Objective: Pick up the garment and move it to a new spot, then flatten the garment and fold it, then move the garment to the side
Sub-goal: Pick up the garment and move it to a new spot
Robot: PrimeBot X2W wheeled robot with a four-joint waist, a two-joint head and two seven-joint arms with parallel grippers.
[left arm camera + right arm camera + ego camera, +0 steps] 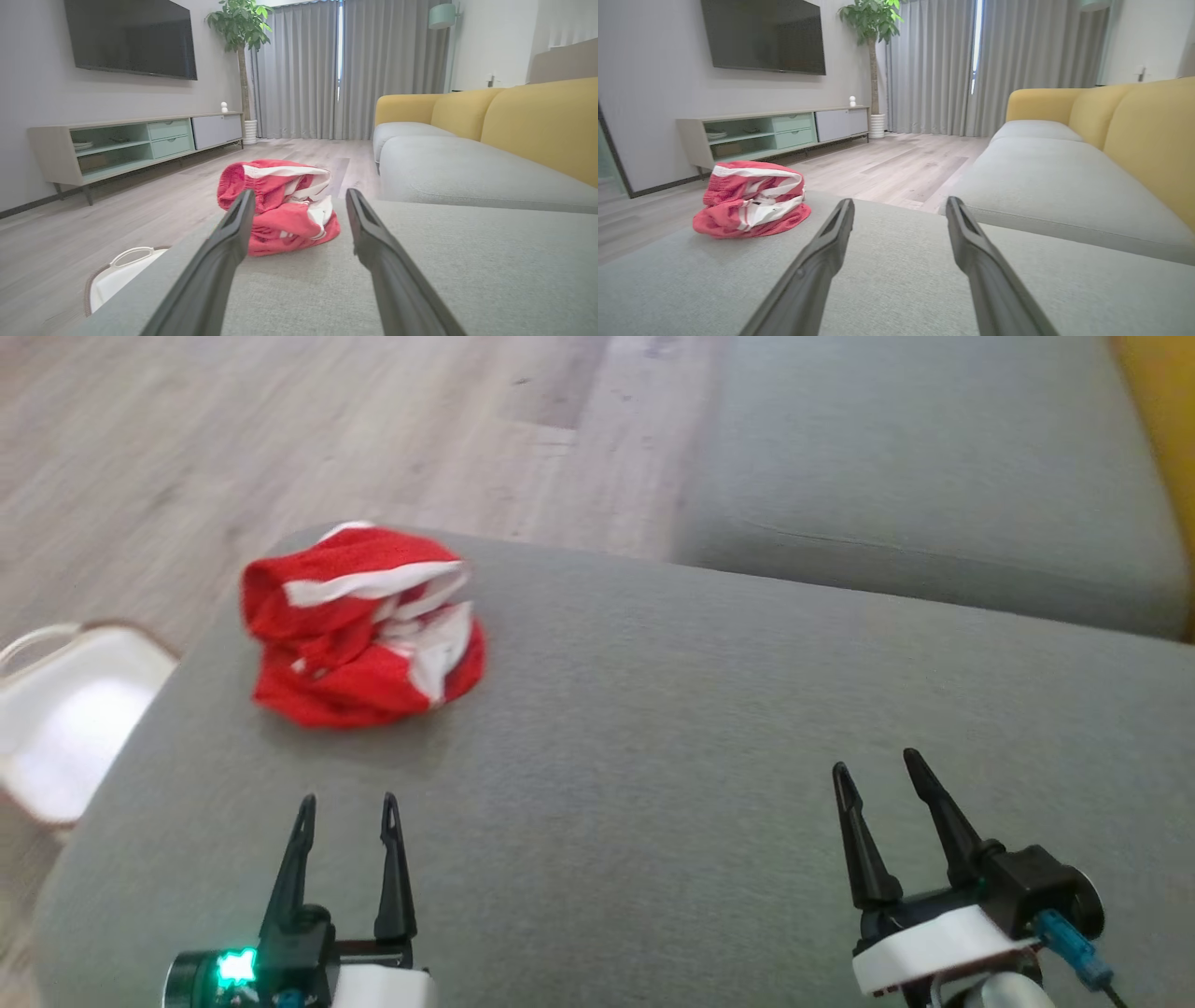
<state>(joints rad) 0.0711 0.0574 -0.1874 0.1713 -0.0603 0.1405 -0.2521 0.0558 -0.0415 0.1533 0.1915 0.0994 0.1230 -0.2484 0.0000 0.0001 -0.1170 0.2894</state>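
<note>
Grey cushion [700, 709]: garment [359, 625] is seen crumpled, nothing done yet. Both left gripper [349, 798] and right gripper [875, 761] are held wide, short of it.

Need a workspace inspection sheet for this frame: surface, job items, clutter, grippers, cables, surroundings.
Surface: grey cushion, fabric-covered, flat.
Job's things: garment, red and white, crumpled in a heap near the cushion's far left corner, not gripped.
Clutter: white basket on the floor beside the cushion's left edge.
Grippers: left gripper open, empty, short of the garment; right gripper open, empty, over bare cushion.
Cables: blue connector with a dark lead at the right wrist, behind the fingers.
Surroundings: wood floor, grey sofa with yellow back, TV, cabinet, plant, curtains.
</note>
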